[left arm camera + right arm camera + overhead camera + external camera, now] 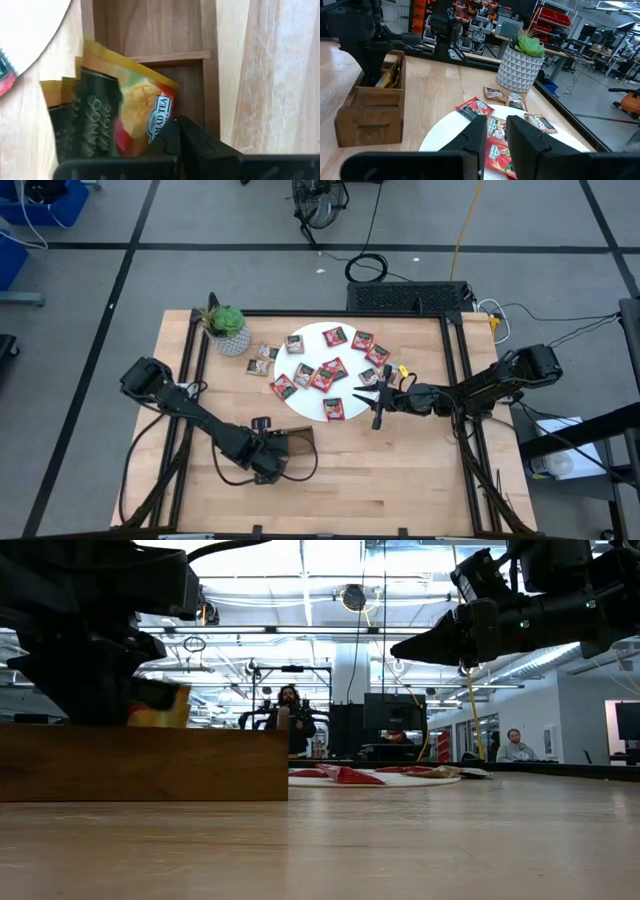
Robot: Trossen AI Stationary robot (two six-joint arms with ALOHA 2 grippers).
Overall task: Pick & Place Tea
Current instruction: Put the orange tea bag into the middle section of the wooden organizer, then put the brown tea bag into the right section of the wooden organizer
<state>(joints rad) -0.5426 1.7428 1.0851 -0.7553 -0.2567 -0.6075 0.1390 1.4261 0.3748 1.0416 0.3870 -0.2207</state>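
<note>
Mango sachet over the tray

Left gripper (175,135) clenched on an orange-yellow mango tea sachet (120,110), above the wooden tray (290,448). Right gripper (381,395), slightly parted and empty, hovers beside the white disc (312,405). The sachet looks light and floppy; pinch it at the edge.

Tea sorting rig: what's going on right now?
The left gripper is shut on an orange-yellow tea sachet and holds it at the wooden tray, over a compartment. The right gripper hovers at the edge of the white disc, jaws slightly apart with nothing between them. About seven red sachets lie on the disc, and a few grey-brown ones beside the potted plant.
</note>
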